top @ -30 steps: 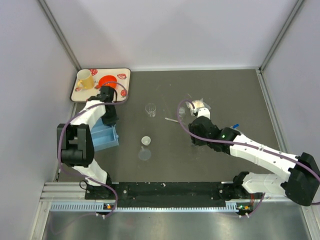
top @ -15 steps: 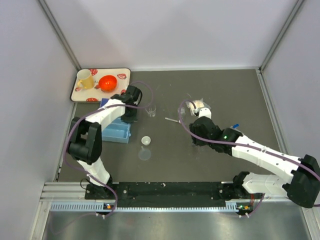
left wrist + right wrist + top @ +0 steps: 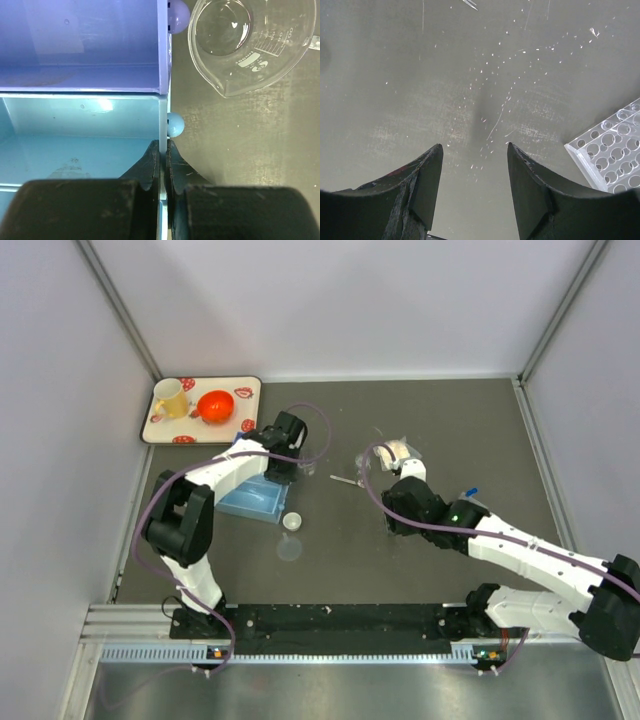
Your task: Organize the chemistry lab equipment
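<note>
Top: cup [image 3: 292,522], rod [image 3: 343,480] and rack [image 3: 400,452] are lying loose, well apart, outside the bin [image 3: 250,503]; sorting is barely starting.
Left wrist: left gripper [image 3: 162,167] is pinching the bin wall; beaker [image 3: 245,40] is sitting just outside; the compartments are showing empty.
Right wrist: right gripper [image 3: 475,185] is hovering near the rack, jaws spread, holding nothing.

Right wrist view's edge cuts off the clear tube rack [image 3: 612,152].

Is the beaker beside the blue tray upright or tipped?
Upright: the left wrist camera looks down into the beaker, round rim above its base.
</note>
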### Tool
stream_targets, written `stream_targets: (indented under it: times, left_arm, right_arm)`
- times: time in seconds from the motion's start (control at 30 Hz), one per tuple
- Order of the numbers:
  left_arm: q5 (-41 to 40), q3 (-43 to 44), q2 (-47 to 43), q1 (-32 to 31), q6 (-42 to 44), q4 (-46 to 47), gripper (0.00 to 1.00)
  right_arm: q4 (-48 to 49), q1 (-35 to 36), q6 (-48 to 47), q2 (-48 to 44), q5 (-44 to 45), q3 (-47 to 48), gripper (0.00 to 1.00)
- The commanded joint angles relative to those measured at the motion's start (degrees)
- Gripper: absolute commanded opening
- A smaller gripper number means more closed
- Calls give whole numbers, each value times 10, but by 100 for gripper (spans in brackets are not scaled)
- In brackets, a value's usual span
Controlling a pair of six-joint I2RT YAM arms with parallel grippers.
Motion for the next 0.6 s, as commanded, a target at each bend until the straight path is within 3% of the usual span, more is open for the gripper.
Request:
stream_targets:
  times: [0.0,0.57]
  left_arm:
    - [76,-4,34,-20,-10,2,0]
    - [141,14,54,-115,2,21,0]
  right_arm:
    - [4,11,12,-12,6,0,54]
    - [-14,25,25,-13,14,1,54]
